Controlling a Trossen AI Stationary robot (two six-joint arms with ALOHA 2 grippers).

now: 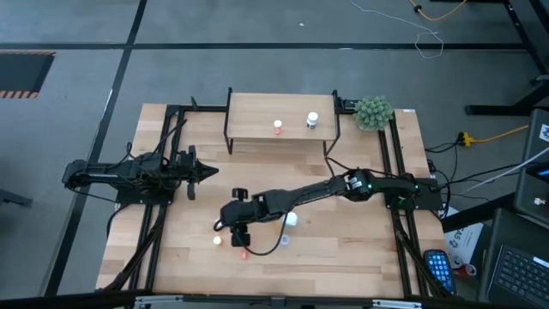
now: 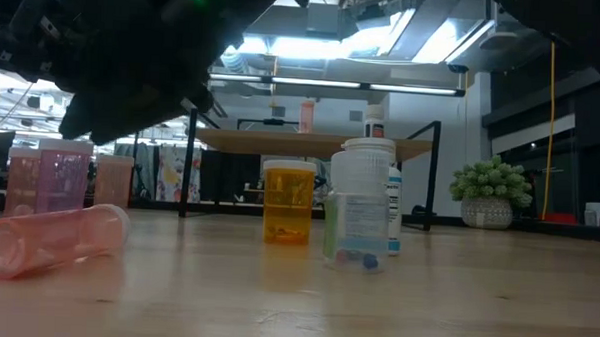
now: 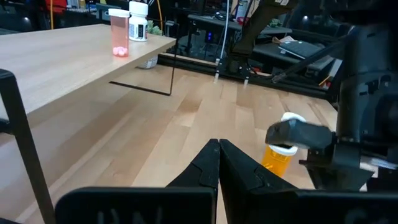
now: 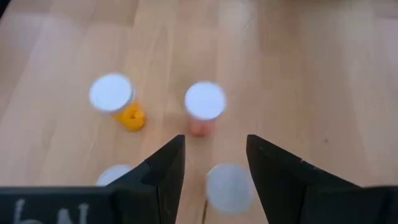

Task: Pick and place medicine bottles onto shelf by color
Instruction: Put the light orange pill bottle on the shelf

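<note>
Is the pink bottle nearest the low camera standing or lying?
Lying: the pink bottle rests on its side on the table.

On the shelf [image 1: 257, 120] I count two bottles: one pink [image 1: 278, 128], one white [image 1: 312, 120]. Beside the shelf sits one green plant ball [image 1: 374, 112]. Past my right pincer [image 4: 214, 168] I see four white caps, farther from the shelf.

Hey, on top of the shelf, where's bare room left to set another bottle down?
The shelf is bare across its left half, from its left edge to the pink bottle. The crowded bit is the right half, where the pink bottle and the white bottle stand, with a wide gap between them.
</note>
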